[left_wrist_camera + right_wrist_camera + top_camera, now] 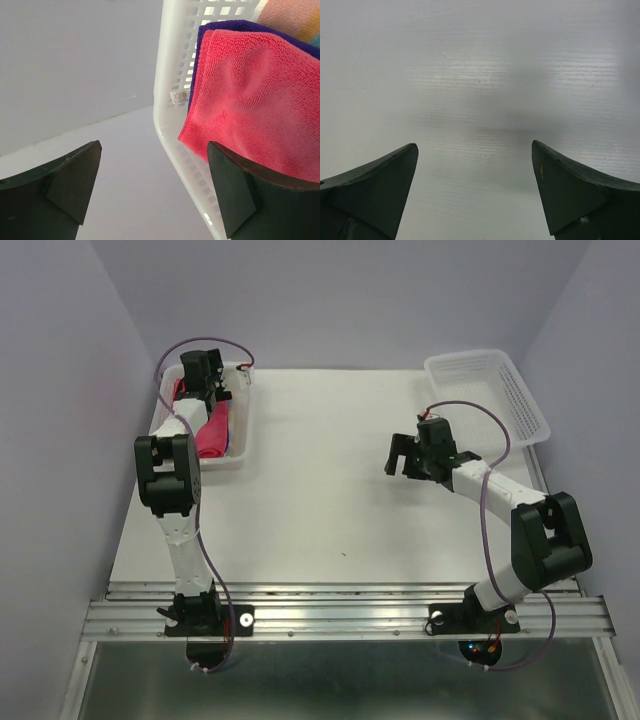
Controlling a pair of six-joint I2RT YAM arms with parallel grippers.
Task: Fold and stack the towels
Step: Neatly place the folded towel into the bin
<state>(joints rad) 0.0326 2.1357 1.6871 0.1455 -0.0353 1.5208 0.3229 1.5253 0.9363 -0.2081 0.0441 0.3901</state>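
Pink towel point(250, 100) — nubby, flat — overlies purple towel point(230, 25).

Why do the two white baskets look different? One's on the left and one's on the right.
The left basket holds towels, a hot pink towel lying on a purple towel; the right basket shows nothing inside. The left gripper hangs open over the left basket; the right gripper, open too, is above bare table, apart from the right basket. Both baskets are white plastic with holes, at the table's far side.
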